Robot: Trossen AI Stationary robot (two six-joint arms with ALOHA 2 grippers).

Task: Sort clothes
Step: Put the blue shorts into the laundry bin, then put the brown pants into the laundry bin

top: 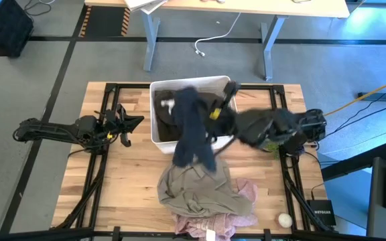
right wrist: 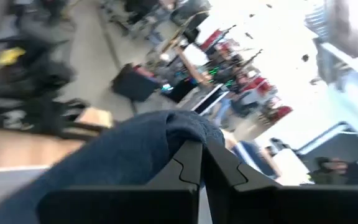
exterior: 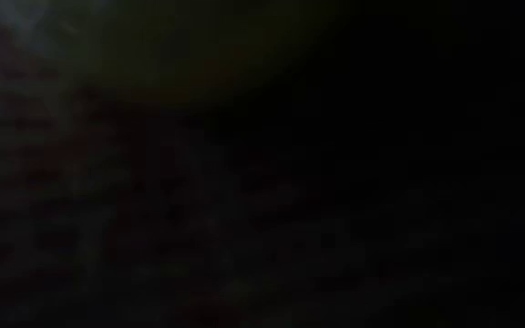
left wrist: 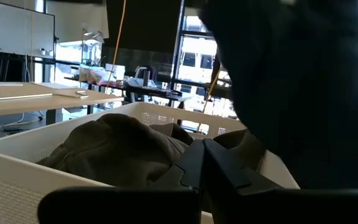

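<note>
My right gripper is over the white bin, shut on a navy blue garment that also shows in the right wrist view. A dark grey-brown garment lies inside the bin. An olive-khaki garment lies on the table near the bin, on top of a mottled pink one. My left gripper is shut and empty, left of the bin. The low view is dark, and nothing shows in it. My right gripper pinches a bunched fold of the navy garment between its two fingers. The garment hangs slack below the fingers, over the bin's near rim. Its lower end reaches the olive-khaki garment. I cannot tell whether it rests there.
A small white round thing and a black box sit at the near right corner. Black frame rails run along the table's left and right sides. Bare wood lies left of the pile.
</note>
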